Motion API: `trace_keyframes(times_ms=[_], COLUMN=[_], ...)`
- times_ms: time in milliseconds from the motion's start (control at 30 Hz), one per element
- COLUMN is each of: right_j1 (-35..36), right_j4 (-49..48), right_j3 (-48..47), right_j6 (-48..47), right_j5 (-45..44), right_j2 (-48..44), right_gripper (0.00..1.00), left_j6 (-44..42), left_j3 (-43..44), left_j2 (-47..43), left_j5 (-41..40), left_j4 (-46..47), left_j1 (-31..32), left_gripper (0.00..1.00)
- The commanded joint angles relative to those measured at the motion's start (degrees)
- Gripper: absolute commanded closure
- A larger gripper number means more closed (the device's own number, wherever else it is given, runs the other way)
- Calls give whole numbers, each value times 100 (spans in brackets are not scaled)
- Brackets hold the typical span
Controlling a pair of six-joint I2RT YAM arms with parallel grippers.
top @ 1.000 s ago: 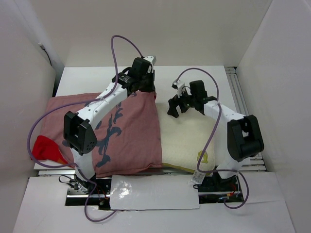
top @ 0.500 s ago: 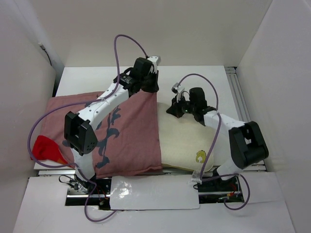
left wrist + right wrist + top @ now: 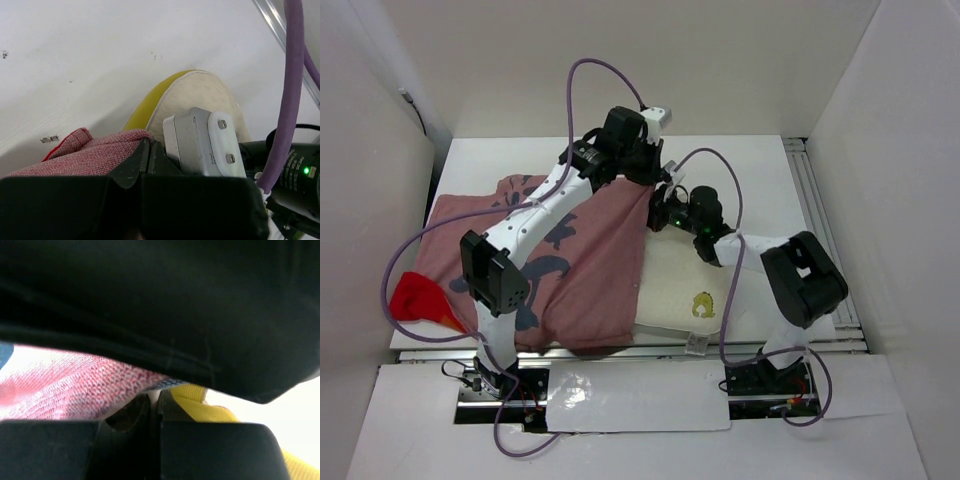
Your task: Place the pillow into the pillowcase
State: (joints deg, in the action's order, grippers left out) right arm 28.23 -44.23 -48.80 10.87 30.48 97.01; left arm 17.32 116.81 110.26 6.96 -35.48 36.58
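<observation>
Red pillowcase (image 3: 590, 270) hem is pinched in the closed left gripper (image 3: 148, 146). The right gripper (image 3: 155, 406) is shut at the edge of the pillow (image 3: 675, 285), hold unclear. Insertion is judged partial; deeper feeding is needed.

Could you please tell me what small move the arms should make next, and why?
Probably the right gripper should push the pillow deeper left into the pillowcase while the left gripper holds the opening's edge: both are shut there, and the pillow's right part, with the emblem, lies outside.
</observation>
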Motion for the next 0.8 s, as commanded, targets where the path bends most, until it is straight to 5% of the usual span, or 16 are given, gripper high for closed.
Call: trace_keyframes(times_ms=[0,133,267,300,400,433,467,567,633,767], right_j1=[403,324,52,-88,-195,-256,-256,-177,-238,-388], right_j4=[-1552,-2143,-731,47,1820,2204,2634,4497,5702,7137], right_j3=[18,300,55,-85,-349,-550,-674,-1210,-1395,-1519], right_j6=[565,1170,1233,1233,1347,1243,1242,1452,1602,1708], right_j5=[-287,-885,-1421,-1570,-2192,-2308,-2562,-3845,-4479,-5007], right_j2=[519,723,285,144,-548,-734,-902,-1351,-1527,-1764], right_gripper=[100,93,56,38,18,4,0,0,0,0], left_j6=[-88,-89,60,113,332,385,386,439,386,324], left_j3=[552,606,606,606,247,193,193,140,140,-18], left_j2=[241,425,585,637,585,532,532,392,225,-143], left_j5=[1264,1168,781,589,490,490,612,666,482,70], left_j4=[648,526,411,272,209,209,209,104,34,-134], left_j1=[394,394,271,158,-97,-185,-343,-397,-397,-231], left_gripper=[100,100,100,100,97,88,63,42,0,0])
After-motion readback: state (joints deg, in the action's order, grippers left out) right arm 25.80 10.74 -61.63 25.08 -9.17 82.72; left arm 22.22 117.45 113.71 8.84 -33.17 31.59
